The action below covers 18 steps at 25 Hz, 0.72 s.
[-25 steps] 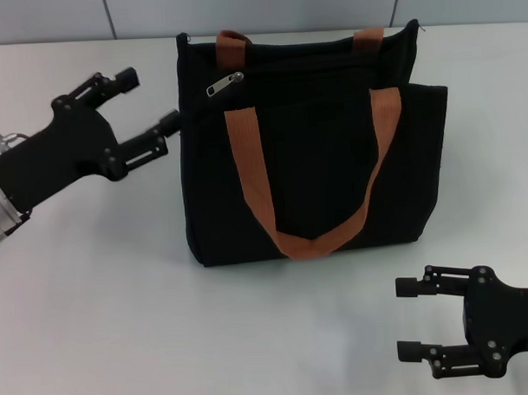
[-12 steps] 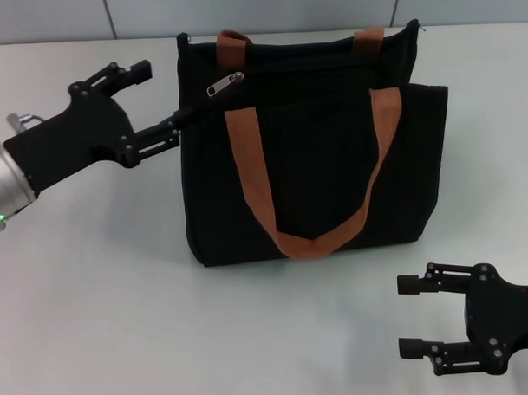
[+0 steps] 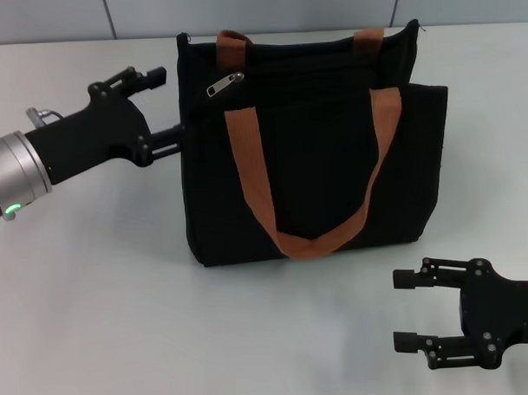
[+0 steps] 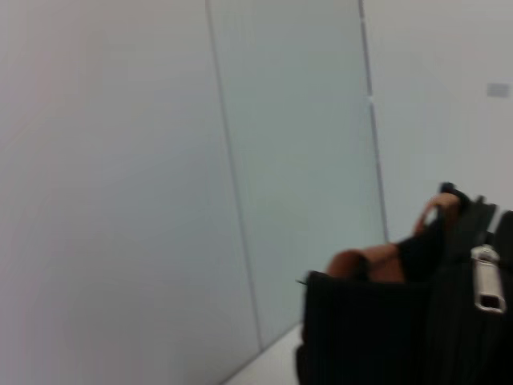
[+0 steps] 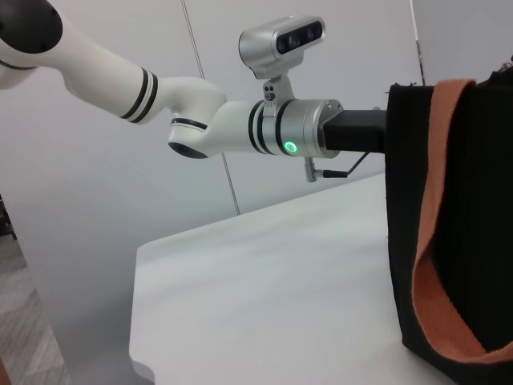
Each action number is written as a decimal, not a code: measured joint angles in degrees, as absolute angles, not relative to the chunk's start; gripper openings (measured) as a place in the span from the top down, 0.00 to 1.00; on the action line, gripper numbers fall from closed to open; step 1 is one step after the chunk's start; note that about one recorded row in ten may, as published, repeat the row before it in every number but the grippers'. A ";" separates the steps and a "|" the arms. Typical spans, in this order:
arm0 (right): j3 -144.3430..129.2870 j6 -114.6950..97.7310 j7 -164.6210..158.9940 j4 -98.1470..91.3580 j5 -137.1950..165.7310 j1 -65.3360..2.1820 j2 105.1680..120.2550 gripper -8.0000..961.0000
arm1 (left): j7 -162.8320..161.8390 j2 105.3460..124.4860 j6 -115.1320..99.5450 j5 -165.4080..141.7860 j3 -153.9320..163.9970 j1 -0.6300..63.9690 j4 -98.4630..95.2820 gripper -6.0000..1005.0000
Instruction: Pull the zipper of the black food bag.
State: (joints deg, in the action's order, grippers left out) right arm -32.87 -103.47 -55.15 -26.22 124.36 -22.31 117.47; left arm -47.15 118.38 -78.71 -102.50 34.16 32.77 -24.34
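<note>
The black food bag point(image 3: 324, 169) stands upright at the table's middle, with two rust-brown strap handles. Its silver zipper pull point(image 3: 224, 84) hangs at the top left of the front, and shows in the left wrist view point(image 4: 486, 278). My left gripper point(image 3: 167, 104) is open at the bag's left edge, one finger near the top corner, the other against the side, left of the zipper. My right gripper point(image 3: 408, 309) is open and empty near the table's front right, apart from the bag. The right wrist view shows the bag's side point(image 5: 473, 265) and the left arm point(image 5: 240, 128).
The white table point(image 3: 103, 298) spreads around the bag. A grey panelled wall point(image 3: 257, 9) runs along the table's far edge.
My left gripper has moved right and forward, still open at the bag's left edge. The right gripper has shifted only slightly. The bag has not moved.
</note>
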 joint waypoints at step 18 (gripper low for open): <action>-32.69 -103.46 -54.82 -25.93 124.36 -22.50 117.51 0.18 | -45.13 118.47 -81.35 -100.00 33.66 31.46 -24.79 0.62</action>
State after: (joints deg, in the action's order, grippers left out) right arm -32.69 -103.46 -54.82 -25.93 124.36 -22.50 117.51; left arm -45.13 118.47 -81.35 -100.00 33.66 31.46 -24.79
